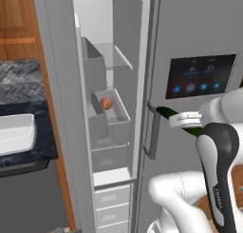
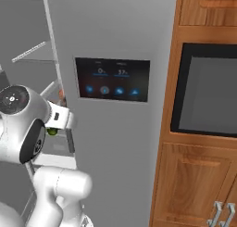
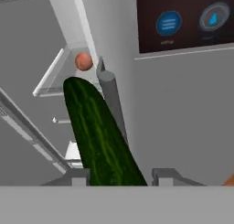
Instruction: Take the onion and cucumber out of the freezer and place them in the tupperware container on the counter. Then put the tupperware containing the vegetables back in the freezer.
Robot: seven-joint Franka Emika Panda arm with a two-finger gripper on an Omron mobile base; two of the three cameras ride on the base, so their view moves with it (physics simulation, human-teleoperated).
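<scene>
My gripper (image 1: 184,118) is shut on the dark green cucumber (image 1: 167,113), in front of the fridge door with the dark touch panel (image 1: 199,76). In the hand view the cucumber (image 3: 98,131) runs up from between my fingertips (image 3: 75,176) towards the open freezer. The freezer (image 1: 114,61) stands open to the left. The reddish-orange onion (image 1: 106,102) lies in a grey bin on a middle shelf, also seen as the onion (image 3: 83,61) past the cucumber's tip. The white tupperware container (image 1: 16,132) sits on the dark counter (image 1: 26,156) at far left.
The open freezer door (image 1: 57,84) stands between the freezer and the counter. A vertical bar handle (image 1: 151,132) sits close to my gripper's left. Grey drawers (image 1: 111,199) fill the freezer's bottom. Wooden cabinets and a dark oven window (image 2: 208,96) are to the right.
</scene>
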